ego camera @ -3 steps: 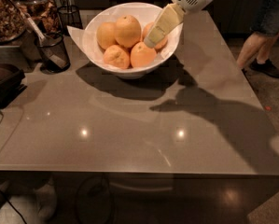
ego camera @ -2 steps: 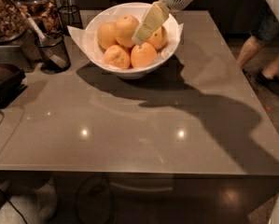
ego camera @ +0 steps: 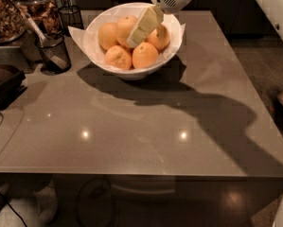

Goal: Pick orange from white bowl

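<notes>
Just above orange [ego camera: 123, 24], pincer [ego camera: 133, 41]

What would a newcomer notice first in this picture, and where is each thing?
A white bowl holding five oranges sits at the far middle of the grey table. The robot's pale gripper reaches down into it from the upper right, its tip by the largest orange at the back. A long dark shadow of the arm crosses the table's right side.
</notes>
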Action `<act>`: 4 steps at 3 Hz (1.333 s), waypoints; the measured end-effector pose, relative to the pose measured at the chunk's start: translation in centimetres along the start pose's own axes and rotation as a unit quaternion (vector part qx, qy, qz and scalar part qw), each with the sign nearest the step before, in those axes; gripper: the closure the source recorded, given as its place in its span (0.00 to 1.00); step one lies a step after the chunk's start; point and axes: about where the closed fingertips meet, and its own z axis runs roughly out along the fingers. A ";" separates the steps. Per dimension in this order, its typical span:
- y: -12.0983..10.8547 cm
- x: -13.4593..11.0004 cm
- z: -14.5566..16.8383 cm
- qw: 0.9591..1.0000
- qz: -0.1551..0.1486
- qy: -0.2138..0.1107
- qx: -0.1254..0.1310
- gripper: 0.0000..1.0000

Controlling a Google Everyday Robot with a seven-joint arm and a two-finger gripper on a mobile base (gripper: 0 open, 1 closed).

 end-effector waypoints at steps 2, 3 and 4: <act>-0.4 -1.6 2.9 1.000 -0.010 -0.022 -0.009 0.07; -0.4 -1.7 4.4 0.999 -0.006 -0.029 -0.025 0.18; -0.5 -1.6 4.5 0.999 -0.006 -0.028 -0.025 0.18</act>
